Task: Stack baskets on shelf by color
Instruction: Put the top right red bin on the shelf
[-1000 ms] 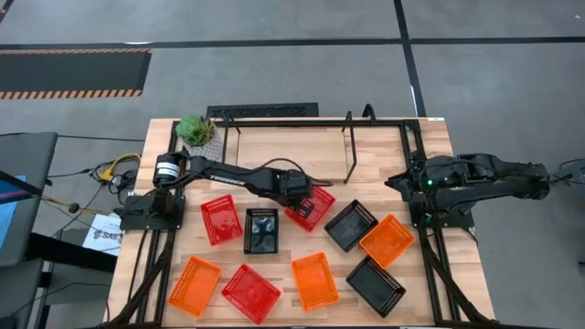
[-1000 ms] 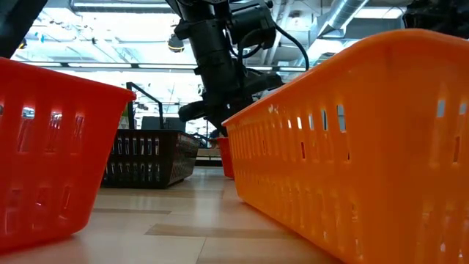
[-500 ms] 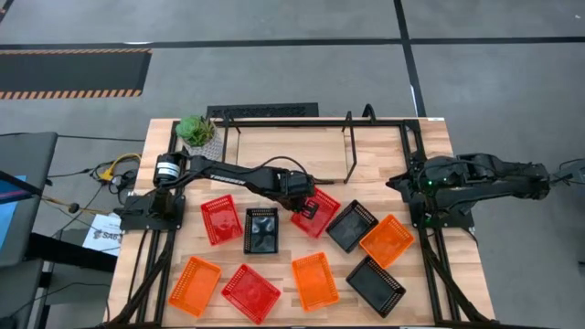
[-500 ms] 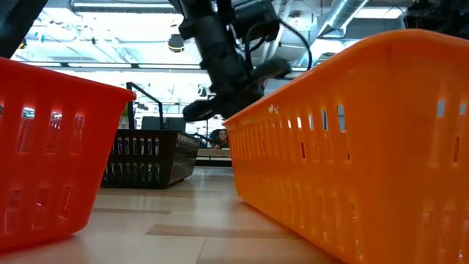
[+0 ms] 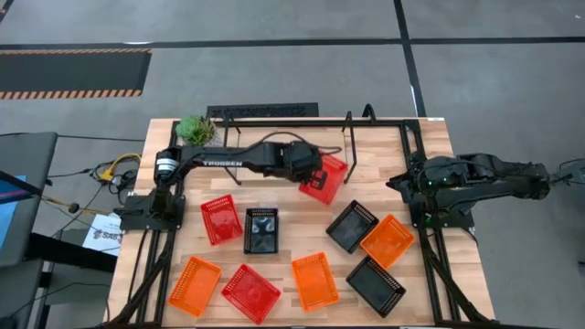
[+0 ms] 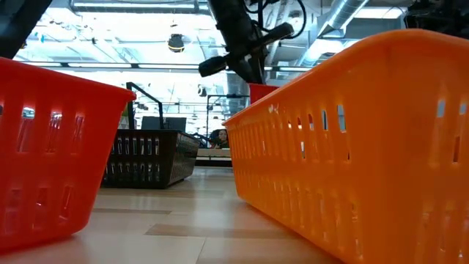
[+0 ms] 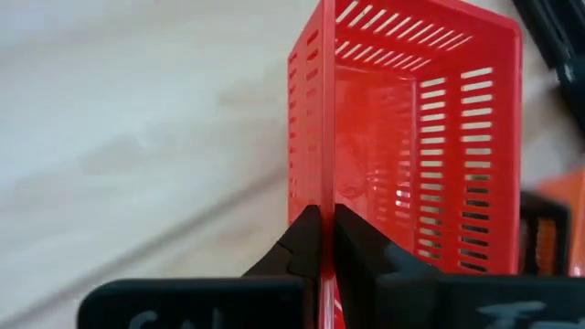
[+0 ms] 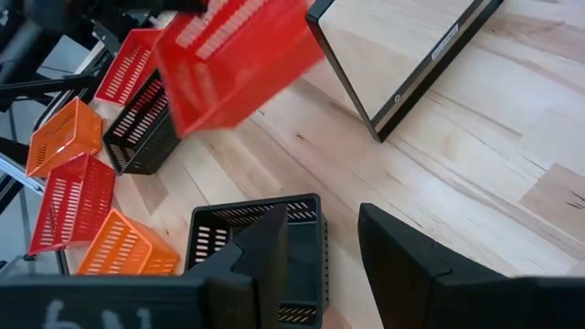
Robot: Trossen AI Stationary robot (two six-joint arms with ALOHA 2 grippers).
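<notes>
My left gripper is out over the table's middle, shut on a red basket beside the shelf's right end. The shelf, a black wire frame around a light board, stands at the far edge. In the low view only the top of the held red basket shows, above the near orange basket. The right wrist view shows this red basket in the air near the shelf's corner. My right gripper waits open at the table's right edge, near a black basket. My left gripper pinches one side wall of the red basket, with one finger inside the basket and the other outside. The fingers reach it from the table's left. The basket is lifted clear of the table and tilted.
Eight baskets lie scattered on the table's near half: red, black, orange, red, orange, black, orange, black. A potted plant stands left of the shelf.
My left gripper has risen and moved toward the far edge, to the shelf's right end. It has carried the red basket up off the table from among the other baskets. The gripper has stayed shut on the basket's wall throughout.
</notes>
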